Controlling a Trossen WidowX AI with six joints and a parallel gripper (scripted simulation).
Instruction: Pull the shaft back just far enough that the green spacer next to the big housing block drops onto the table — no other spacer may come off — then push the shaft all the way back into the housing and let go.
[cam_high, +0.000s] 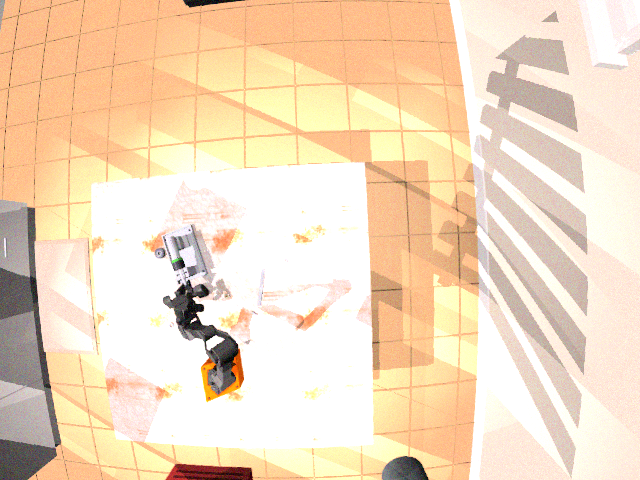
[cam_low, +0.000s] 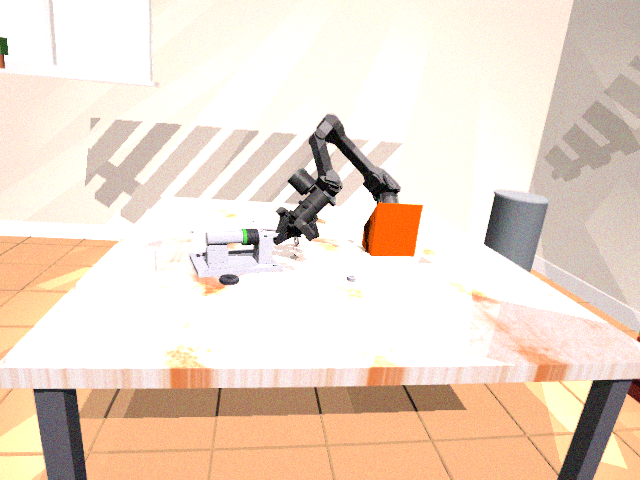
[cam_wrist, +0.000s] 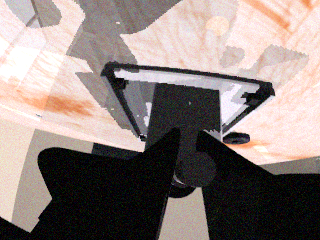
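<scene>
The grey housing block stands on the fixture's base plate. The green spacer sits on the shaft line against the housing's end, with black spacers beside it, before the end support. The shaft itself is mostly hidden. Its round end knob shows beyond the support in the wrist view. My gripper is shut on the shaft's end, on the robot's side of the support.
A loose dark ring lies on the table beside the base plate. A small grey ring lies farther right in the exterior view. The orange block is at the arm's base.
</scene>
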